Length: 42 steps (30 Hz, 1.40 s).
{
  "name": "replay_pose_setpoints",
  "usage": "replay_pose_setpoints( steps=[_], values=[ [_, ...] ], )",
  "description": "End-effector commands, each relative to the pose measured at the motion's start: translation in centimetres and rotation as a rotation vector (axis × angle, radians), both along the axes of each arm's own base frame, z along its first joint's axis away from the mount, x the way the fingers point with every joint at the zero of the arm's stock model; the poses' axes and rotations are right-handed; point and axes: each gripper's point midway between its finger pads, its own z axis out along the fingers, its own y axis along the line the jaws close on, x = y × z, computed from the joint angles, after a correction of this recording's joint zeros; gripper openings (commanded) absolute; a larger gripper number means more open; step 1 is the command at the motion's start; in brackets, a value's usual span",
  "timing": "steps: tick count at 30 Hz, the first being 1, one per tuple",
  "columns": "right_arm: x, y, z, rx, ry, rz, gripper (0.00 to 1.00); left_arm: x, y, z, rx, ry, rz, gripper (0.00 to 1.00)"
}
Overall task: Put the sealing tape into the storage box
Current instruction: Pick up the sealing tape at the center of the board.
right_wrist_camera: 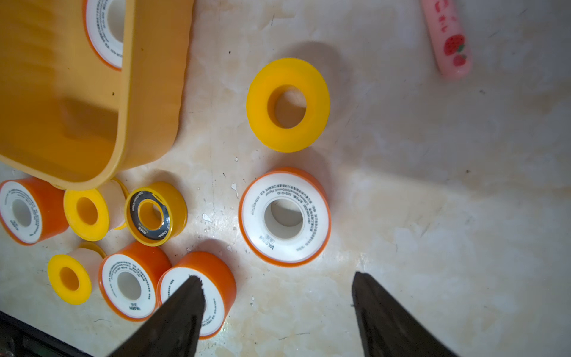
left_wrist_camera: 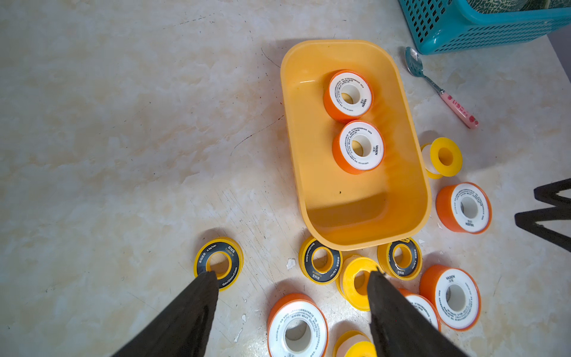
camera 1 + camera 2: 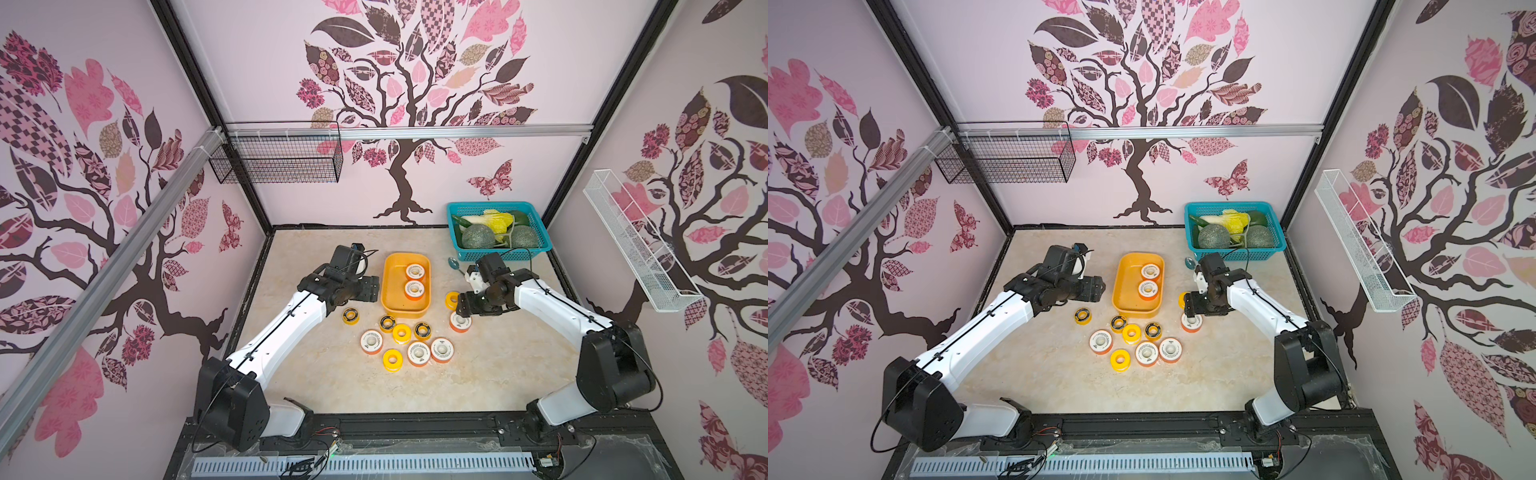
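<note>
Found two white-faced spools of sealing tape flat inside the storage box — ten more spools loose on the tabletop along the box's near and right sides. Saw the left tool released, gripping nothing; likewise the right tool — spread near a white-faced spool right of the box.

The storage box looks like smooth, glossy plastic, the tabletop a marble-look surface with fine scratches.
</note>
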Motion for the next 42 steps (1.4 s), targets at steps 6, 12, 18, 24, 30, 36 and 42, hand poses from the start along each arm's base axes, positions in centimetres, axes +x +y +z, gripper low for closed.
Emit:
replay_pose_setpoints(
  steps=[6, 12, 18, 24, 30, 36, 42],
  values=[
    [0.2, 1.2, -1.8, -0.073, 0.006, 0.036, 0.91, 0.5, 0.2, 0.2, 0.016, -0.016, 0.001, 0.82],
    [0.4, 1.2, -3.2, -0.108, 0.033, 0.027, 0.94, 0.5, 0.2, 0.0, 0.020, -0.005, 0.000, 0.82],
    [0.6, 1.1, -4.4, -0.144, 0.054, 0.020, 0.96, 0.5, 0.3, -0.2, 0.033, 0.000, 0.000, 0.82],
    [0.8, 1.3, -5.2, -0.159, 0.073, 0.025, 0.96, 0.5, 0.4, -0.3, 0.039, 0.000, 0.003, 0.82],
    [0.9, 1.6, -5.9, -0.162, 0.088, 0.032, 0.89, 0.5, 0.5, -0.2, 0.043, 0.000, 0.003, 0.82],
    [1.1, 1.5, -6.3, -0.178, 0.086, 0.029, 0.81, 0.6, 0.4, -0.3, 0.046, 0.005, 0.003, 0.81],
    [1.3, 1.7, -6.2, -0.170, 0.079, 0.032, 0.84, 0.5, 0.4, -0.4, 0.048, 0.009, 0.001, 0.81]
  ],
)
